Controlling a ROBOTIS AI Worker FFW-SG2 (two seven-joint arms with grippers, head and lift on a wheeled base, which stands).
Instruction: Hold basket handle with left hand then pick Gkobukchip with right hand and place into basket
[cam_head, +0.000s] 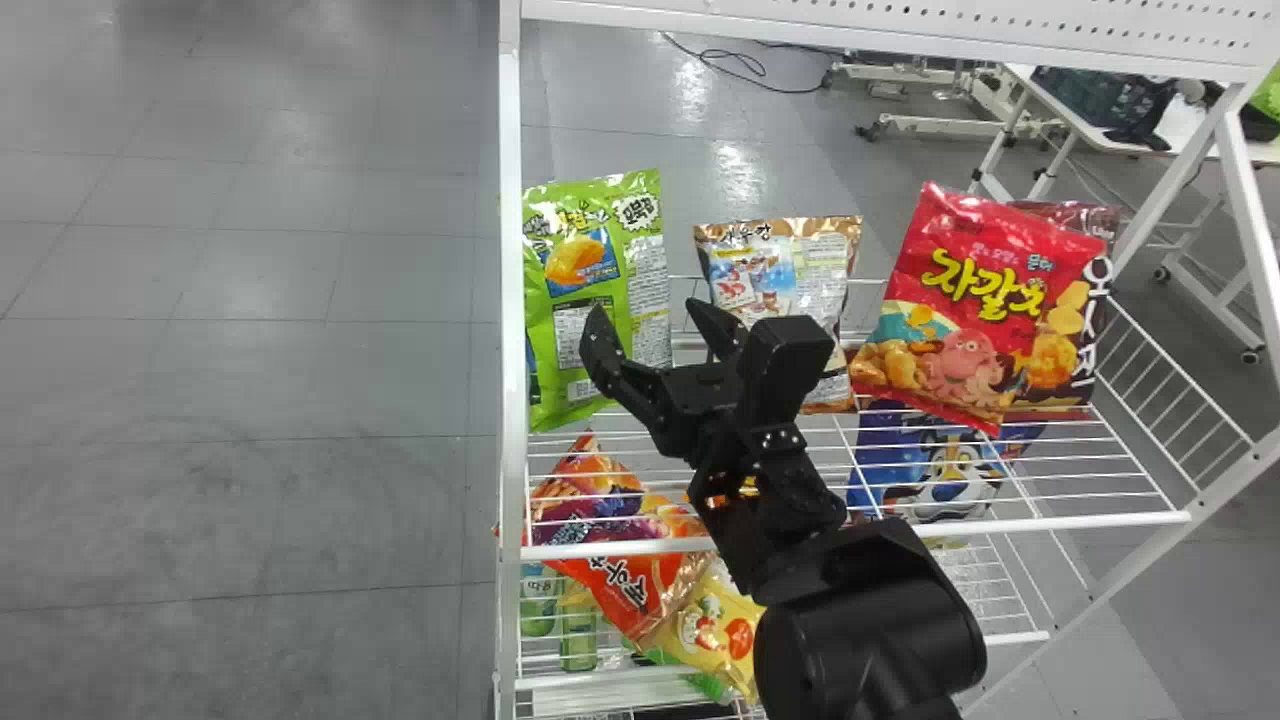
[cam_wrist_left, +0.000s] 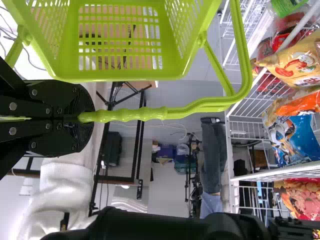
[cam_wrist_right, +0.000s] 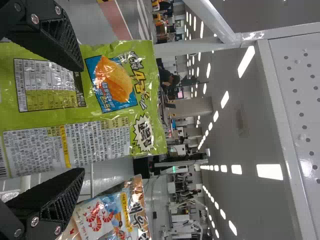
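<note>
The green Gkobukchip bag (cam_head: 600, 300) stands upright at the left end of the rack's upper shelf. My right gripper (cam_head: 655, 320) is open in front of that bag's right part, its fingers pointing toward the shelf. In the right wrist view the Gkobukchip bag (cam_wrist_right: 75, 115) lies beyond and between the spread fingers of the right gripper (cam_wrist_right: 75, 120). In the left wrist view my left gripper (cam_wrist_left: 80, 118) is shut on the handle (cam_wrist_left: 145, 114) of the lime-green basket (cam_wrist_left: 120, 45), and the slatted basket hangs from it.
Beside the Gkobukchip stands a brown shrimp-snack bag (cam_head: 780, 270), then a red bag (cam_head: 980, 310) farther right. A white post (cam_head: 511, 300) borders the shelf on the left. Lower down lie an orange bag (cam_head: 620, 550) and a yellow bag (cam_head: 715, 630).
</note>
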